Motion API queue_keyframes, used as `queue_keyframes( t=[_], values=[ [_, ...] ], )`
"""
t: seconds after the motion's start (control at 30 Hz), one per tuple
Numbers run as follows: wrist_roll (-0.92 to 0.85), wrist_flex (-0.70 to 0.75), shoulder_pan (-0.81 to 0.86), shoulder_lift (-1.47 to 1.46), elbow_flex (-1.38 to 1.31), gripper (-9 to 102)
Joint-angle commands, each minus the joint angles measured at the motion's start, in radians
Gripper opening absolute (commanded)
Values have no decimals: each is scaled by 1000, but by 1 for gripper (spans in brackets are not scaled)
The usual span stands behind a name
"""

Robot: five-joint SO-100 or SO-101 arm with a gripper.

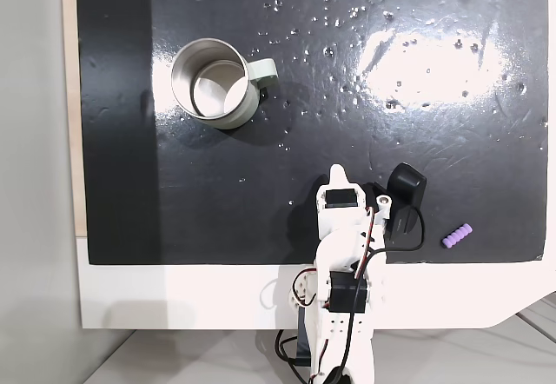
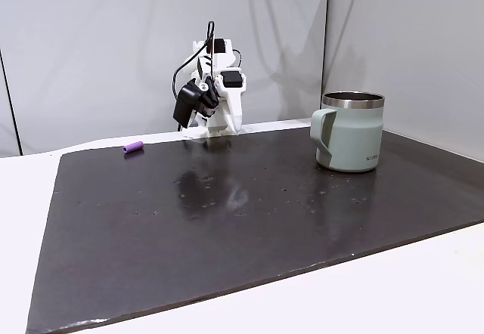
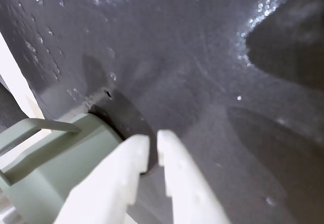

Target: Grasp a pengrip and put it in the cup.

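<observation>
- The gripper (image 3: 153, 144) pokes into the wrist view from the bottom edge, its two white fingers (image 3: 119, 176) nearly together with just a thin slit between the tips. Nothing sits between them, so it's empty-handed.
- In that wrist view the tips hang over the dark mat (image 3: 202, 72), with the grey-green cup (image 3: 55, 168) off to their left.
- From a fixed view looking down, the arm (image 1: 346, 254) is folded up at the near edge of the mat (image 1: 261, 141), gripper tip (image 1: 337, 173) pointing up the picture.
- The little purple pengrip (image 1: 456, 235) lies flat on the mat to the arm's right in that view, close to the mat's lower edge, clear of the arm.
- The cup (image 1: 215, 84) stands upright at upper left, handle pointing right, well apart from the pengrip.
- From the side-on fixed view, the pengrip (image 2: 133, 147) is left of the arm (image 2: 212, 92), the cup (image 2: 350, 131) over on the right.
</observation>
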Motion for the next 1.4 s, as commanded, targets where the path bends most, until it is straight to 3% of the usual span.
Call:
queue_keyframes(
  t=[0.0,0.37,0.6,1.03,1.37],
  values=[
    [-12,-37,-12,6,-8,0],
    [-173,-78,57,6,-8,0],
    [-324,17,138,-18,-143,0],
    [-387,144,195,-472,-595,0],
    [-647,307,373,-724,-850,0]
  ],
)
